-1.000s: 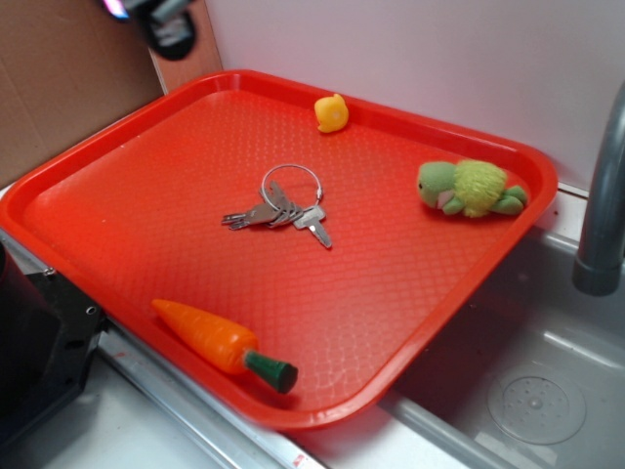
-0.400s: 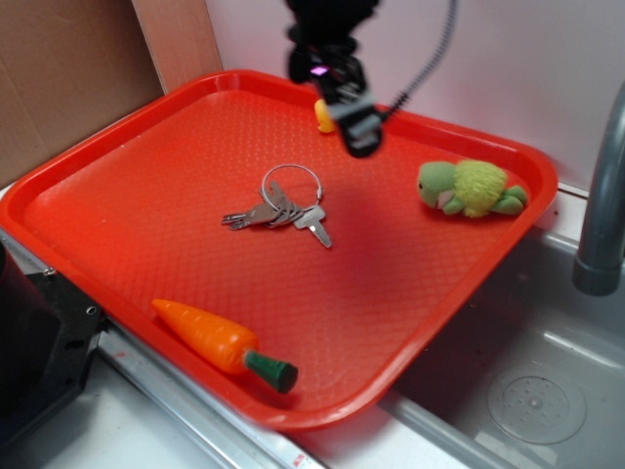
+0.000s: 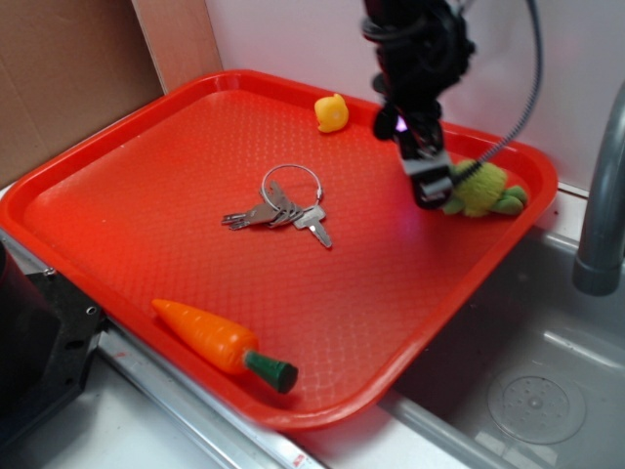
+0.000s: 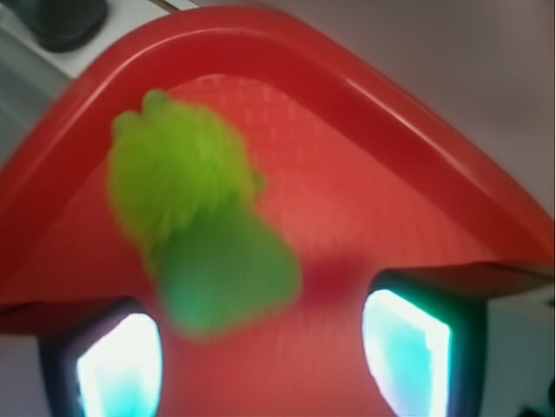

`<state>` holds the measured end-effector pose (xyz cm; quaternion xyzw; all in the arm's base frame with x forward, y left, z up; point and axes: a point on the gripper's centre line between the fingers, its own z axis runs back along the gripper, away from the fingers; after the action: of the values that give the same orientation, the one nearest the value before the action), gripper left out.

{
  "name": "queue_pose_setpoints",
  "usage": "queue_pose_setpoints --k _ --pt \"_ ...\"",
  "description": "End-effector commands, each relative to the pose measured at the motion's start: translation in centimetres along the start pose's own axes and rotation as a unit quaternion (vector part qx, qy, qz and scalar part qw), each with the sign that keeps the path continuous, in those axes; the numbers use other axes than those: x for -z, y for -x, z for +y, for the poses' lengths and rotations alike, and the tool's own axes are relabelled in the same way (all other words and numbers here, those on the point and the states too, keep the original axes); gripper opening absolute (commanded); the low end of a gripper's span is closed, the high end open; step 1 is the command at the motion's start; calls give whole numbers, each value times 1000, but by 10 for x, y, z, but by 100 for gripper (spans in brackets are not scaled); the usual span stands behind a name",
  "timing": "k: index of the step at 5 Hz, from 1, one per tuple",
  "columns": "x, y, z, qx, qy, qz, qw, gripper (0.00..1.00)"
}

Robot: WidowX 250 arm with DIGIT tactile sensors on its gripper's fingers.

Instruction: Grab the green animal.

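Exterior view: one red tray (image 3: pixel 146 234) is sitting beside a grey sink (image 3: pixel 547 391), with one faucet pipe (image 3: pixel 604 195) at the right edge. Four things are lying on the tray: one green animal (image 3: pixel 485 188) near the far right corner, one yellow duck (image 3: pixel 332 113) by the back rim, one bunch of keys (image 3: pixel 283 208) in the middle, one orange carrot (image 3: pixel 223 344) near the front rim. The gripper (image 3: pixel 430 186) is hanging on a black arm just left of the green animal and hiding its head end; its tip looks to be touching or nearly touching the plush, I cannot tell which. From here I cannot tell how far apart the fingers are.

Wrist view: blurred. Only the green animal (image 4: pixel 195 221) and the tray corner (image 4: pixel 417 113) are showing; duck, keys and carrot are out of frame. Two fingertips (image 4: pixel 408 356) are glowing pale at the bottom left and right, standing wide apart with nothing clamped between them. The plush is lying above the left fingertip, its lower end reaching just right of it, well left of the midline.
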<state>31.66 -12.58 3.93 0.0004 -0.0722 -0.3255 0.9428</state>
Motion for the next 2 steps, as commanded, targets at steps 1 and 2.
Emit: queue_pose_setpoints --k 1,2 --pt "6 -20 -18 43 6 -23 999 0" --pt "5 -18 -16 35 14 -22 999 0"
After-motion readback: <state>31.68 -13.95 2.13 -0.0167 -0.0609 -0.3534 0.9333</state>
